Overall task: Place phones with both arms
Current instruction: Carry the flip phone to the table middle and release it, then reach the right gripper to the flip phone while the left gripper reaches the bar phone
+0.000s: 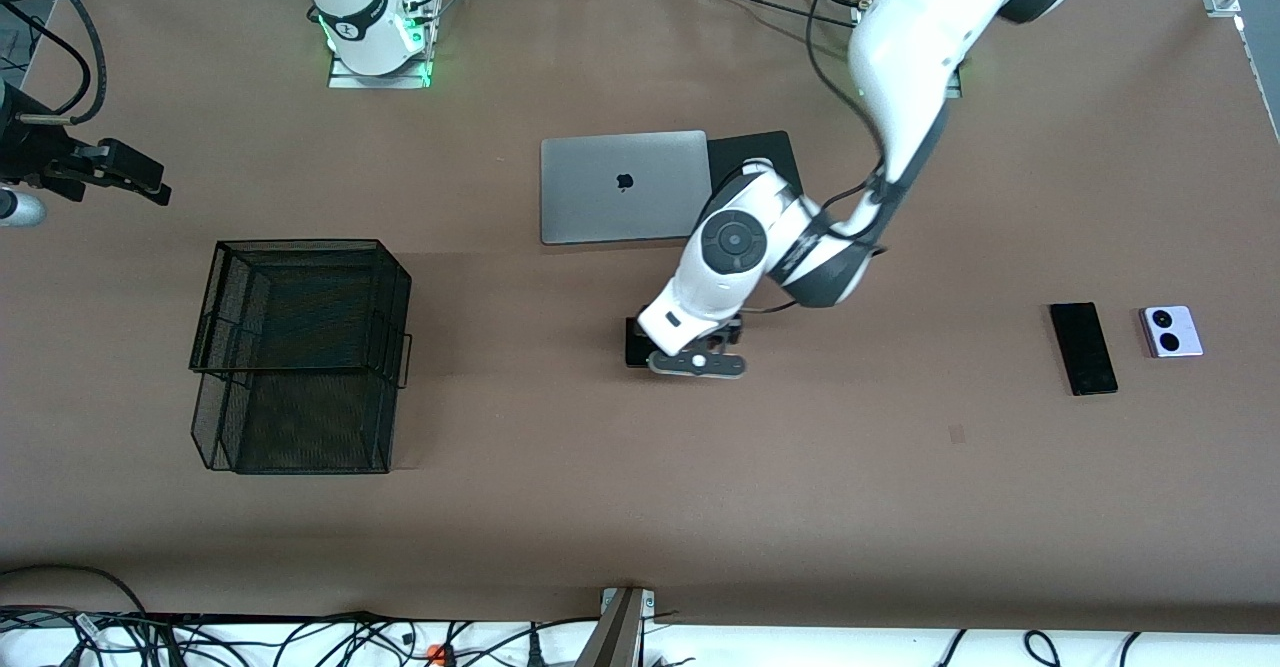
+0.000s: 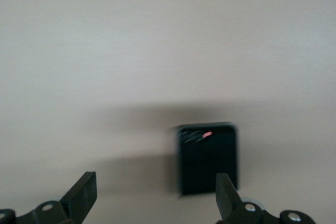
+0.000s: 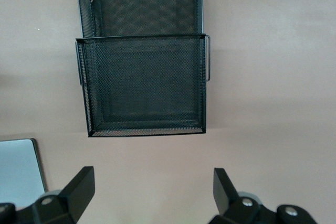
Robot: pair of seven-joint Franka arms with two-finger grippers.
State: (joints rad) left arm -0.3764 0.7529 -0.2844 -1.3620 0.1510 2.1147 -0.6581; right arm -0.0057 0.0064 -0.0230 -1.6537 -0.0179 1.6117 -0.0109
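Left arm: comes from its base at the top of the front view, elbow high, forearm angled down to mid-table. Left gripper [image 1: 697, 362] low over the small squarish black folded phone [image 1: 634, 343], which lies flat on the brown table [image 1: 900, 507], nearer the front camera than the grey laptop [image 1: 622, 187]. Fingers [image 2: 84, 195] spread wide, holding nothing; in the left wrist view the folded phone [image 2: 207, 158] lies on the table between the tips, close by one finger, showing a small red glint.

Right arm: waits at its own end of the table. Right gripper [image 1: 120, 175] up in the air over bare table beside the black wire-mesh basket [image 1: 300, 352]; fingers [image 3: 79, 187] wide apart, empty. The right wrist view shows the basket [image 3: 144, 56] as two stepped tiers, and a corner of the laptop [image 3: 18, 169].

Long slim black phone [image 1: 1083, 347]: flat, toward the left arm's end. Lavender-white phone [image 1: 1171, 331] with two black circles: just beside it, apart.

Black pad [image 1: 760, 152]: partly under the laptop's edge.

Open room: broad bare table between basket and folded phone, and between folded phone and slim phone.
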